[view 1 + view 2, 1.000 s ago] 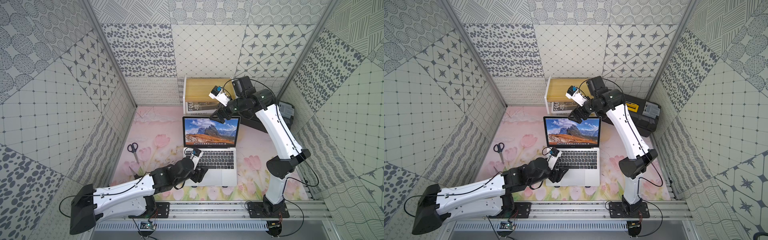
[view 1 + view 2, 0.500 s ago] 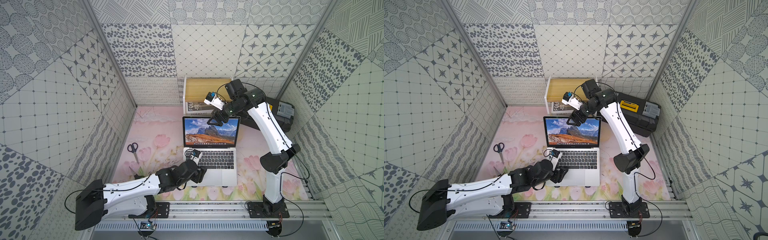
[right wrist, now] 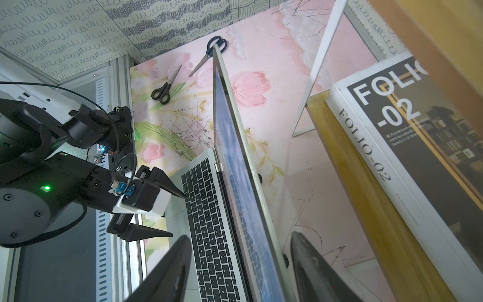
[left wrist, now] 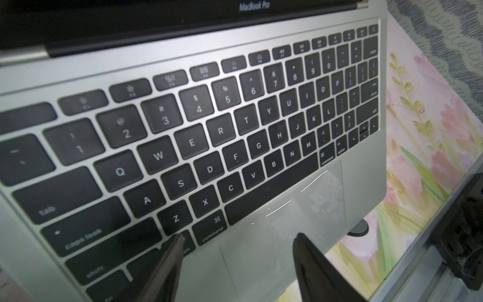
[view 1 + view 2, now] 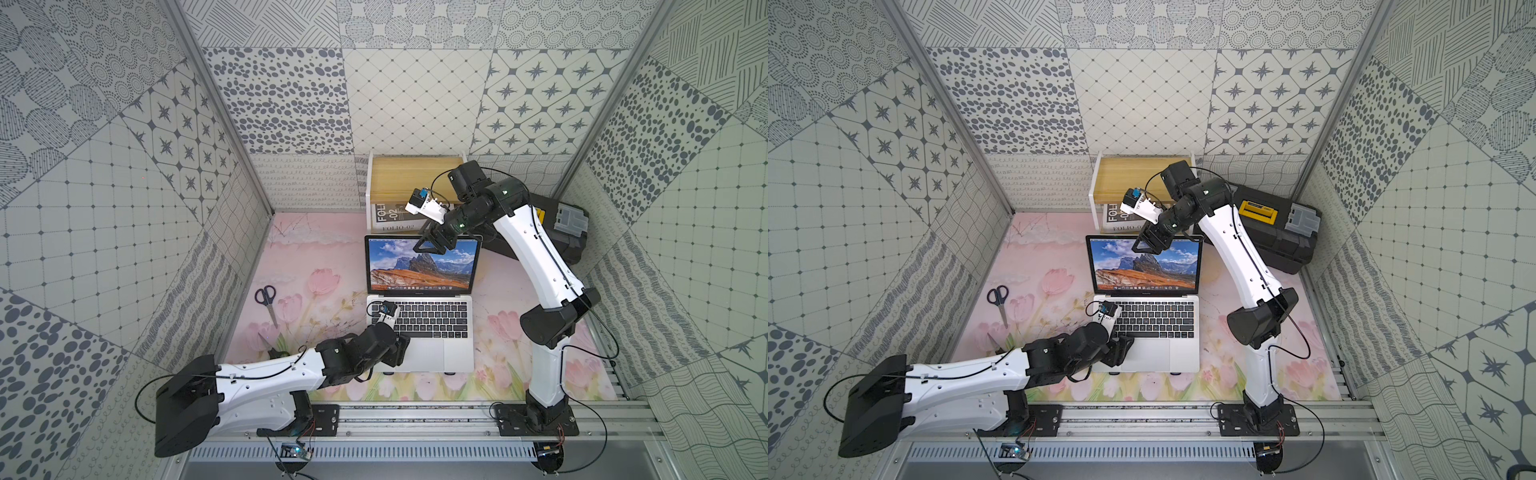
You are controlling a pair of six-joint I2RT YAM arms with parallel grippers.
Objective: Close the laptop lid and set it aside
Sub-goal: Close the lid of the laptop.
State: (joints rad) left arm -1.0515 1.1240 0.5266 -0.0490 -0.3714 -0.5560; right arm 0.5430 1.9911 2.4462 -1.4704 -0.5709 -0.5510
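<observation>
The laptop (image 5: 419, 328) sat open mid-mat. The top edge of the laptop lid (image 5: 419, 266) stood between the right gripper's (image 5: 432, 248) parted jaws. The left gripper (image 4: 239, 235) hung open over the near-left keys. Bare mat (image 5: 324, 249) lay left, up to the scissors (image 5: 266, 297), and right. Legible: "MacBook Pro"; "FOLIO-02" on the far book (image 3: 407, 146).

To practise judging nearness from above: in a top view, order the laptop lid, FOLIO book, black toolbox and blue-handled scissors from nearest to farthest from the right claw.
1. laptop lid: top edge straddled by the right claw.
2. FOLIO book: just behind the lid.
3. black toolbox: back right corner.
4. blue-handled scissors: far left.
</observation>
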